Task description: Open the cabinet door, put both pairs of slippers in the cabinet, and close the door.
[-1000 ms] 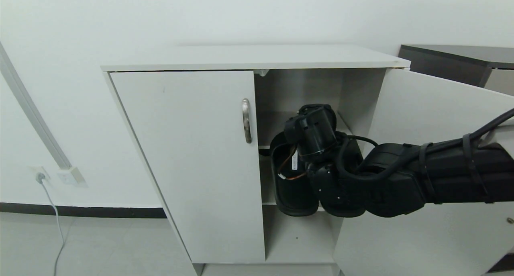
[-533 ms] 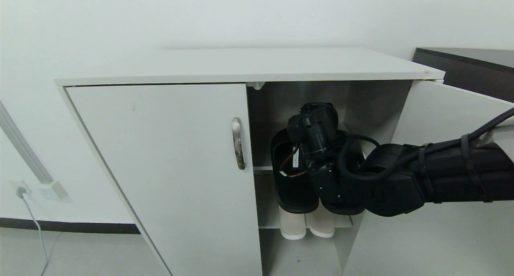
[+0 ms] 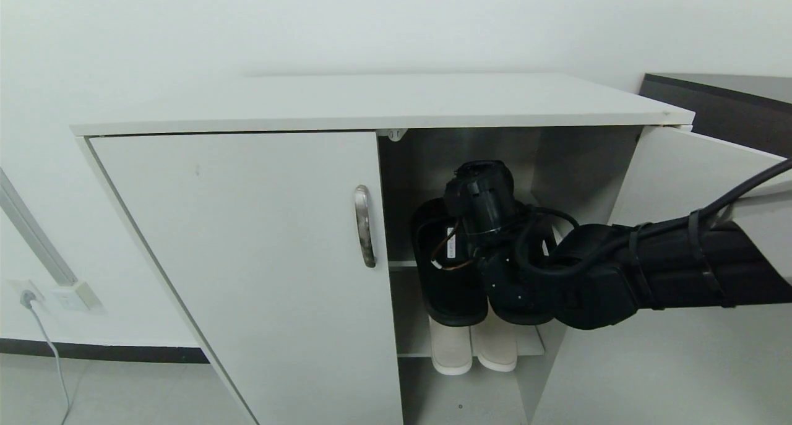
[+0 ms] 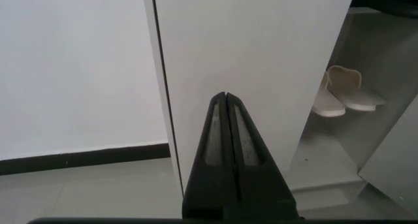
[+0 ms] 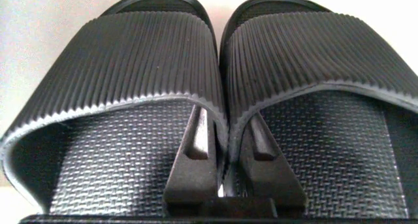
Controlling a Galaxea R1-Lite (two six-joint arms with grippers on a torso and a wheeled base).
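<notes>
Here, black slippers (image 5: 153, 70) in right fingers (image 5: 196, 145)

It looks like a plain office or test room: bare white wall (image 3: 371, 23), pale grey floor (image 3: 124, 394) edged by a black skirting strip (image 3: 93, 350), white wall socket (image 3: 23, 294) with grey cable (image 3: 52, 357), white laminate two-door cabinet (image 3: 371, 102), dark grey furniture top (image 3: 730, 100).
</notes>
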